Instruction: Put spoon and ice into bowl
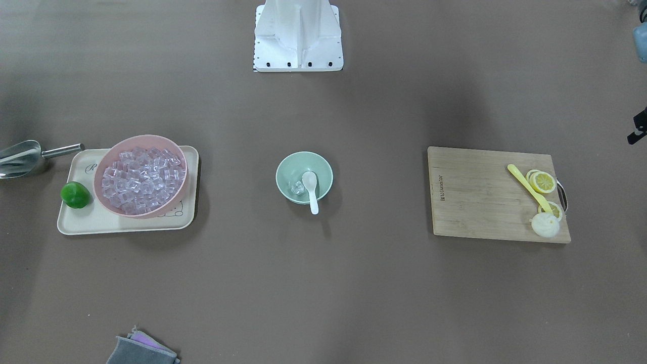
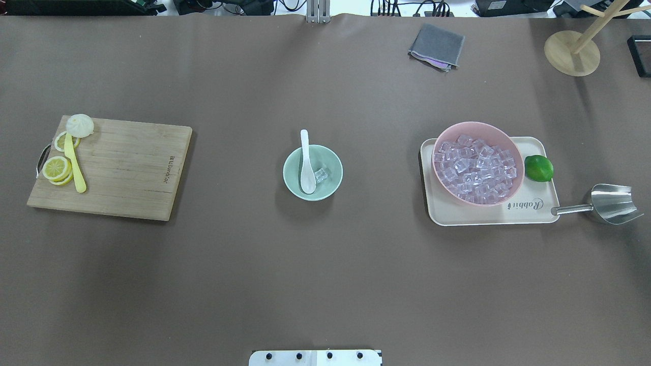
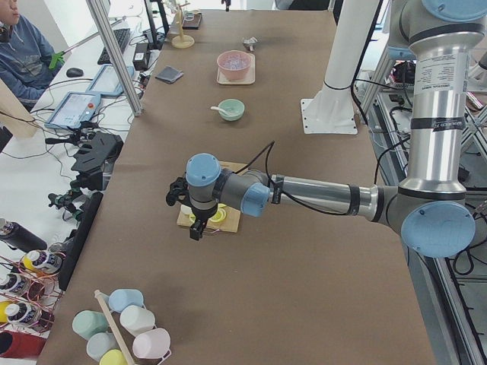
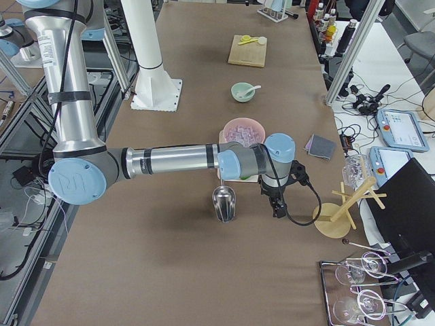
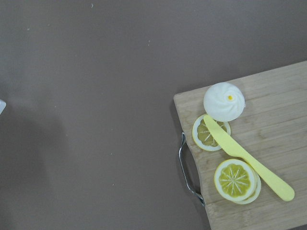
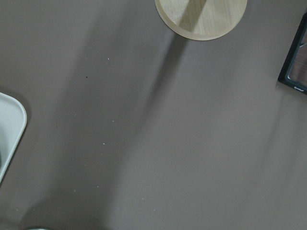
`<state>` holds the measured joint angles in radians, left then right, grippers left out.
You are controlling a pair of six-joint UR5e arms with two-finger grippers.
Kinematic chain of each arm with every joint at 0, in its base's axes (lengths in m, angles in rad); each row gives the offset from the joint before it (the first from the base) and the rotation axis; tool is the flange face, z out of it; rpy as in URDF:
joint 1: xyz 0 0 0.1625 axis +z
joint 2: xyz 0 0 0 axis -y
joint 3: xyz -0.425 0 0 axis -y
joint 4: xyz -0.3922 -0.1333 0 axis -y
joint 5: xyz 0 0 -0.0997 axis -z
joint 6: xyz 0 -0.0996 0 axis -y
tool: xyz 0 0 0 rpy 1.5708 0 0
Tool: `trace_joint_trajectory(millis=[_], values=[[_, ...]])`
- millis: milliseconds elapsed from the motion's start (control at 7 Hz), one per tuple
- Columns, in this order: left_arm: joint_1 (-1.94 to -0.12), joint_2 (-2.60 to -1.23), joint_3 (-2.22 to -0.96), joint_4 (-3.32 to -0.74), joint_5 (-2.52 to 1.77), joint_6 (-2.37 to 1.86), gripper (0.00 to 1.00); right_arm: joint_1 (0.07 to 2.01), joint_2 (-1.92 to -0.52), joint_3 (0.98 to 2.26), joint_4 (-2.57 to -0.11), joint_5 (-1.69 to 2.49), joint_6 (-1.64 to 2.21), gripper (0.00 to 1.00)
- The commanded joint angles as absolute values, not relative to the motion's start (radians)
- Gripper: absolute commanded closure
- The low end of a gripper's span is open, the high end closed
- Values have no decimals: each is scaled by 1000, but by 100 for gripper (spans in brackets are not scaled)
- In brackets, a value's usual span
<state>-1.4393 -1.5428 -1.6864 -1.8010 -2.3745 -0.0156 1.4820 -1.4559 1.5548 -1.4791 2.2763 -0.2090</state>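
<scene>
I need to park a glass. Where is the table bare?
Bare table lies between the cutting board and the mint bowl, between that bowl and the tray, and across the near strip before the robot's base. The tray end is crowded: pink bowl, lime, metal scoop at its corner.

**A robot lab, by the look of it**

I am working in what is probably a robotics lab. My left arm (image 3: pixel 319 194) is reaching over a long brown table (image 3: pixel 304 304) with aluminium posts (image 3: pixel 114 57) standing along it and a white column (image 3: pixel 346 61) rising from a bolted plate. Beside the table an operator (image 3: pixel 19 53) is sitting at a desk. Teach pendants (image 3: pixel 72 110) are lying there, and cables (image 2: pixel 244 6) are trailing along the table's far edge.
</scene>
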Motion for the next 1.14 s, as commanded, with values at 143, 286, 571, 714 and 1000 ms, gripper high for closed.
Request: trace_joint_trajectory(millis=[143,286,571,714,1000], values=[[-1437,-1563,-1677,-1769,-2318,-23,2,1488,-1476,1542,-1470,2278,-216,0],[-1437,-1560,-1672,-1778,-2322,-23,2,1486,-1476,1542,-1454,2279,-212,0],[-1437,-1563,-1668,-1772,-2319,-23,2,1486,-1470,1540,-1450,2278,-204,0],[-1437,-1549,-1664,-1779,-2316,-20,2,1486,-1470,1543,-1450,2278,-203,0],[-1437,-1552,-1654,-1775,-2310,-14,2,1482,-1470,1543,-1450,2279,-203,0]])
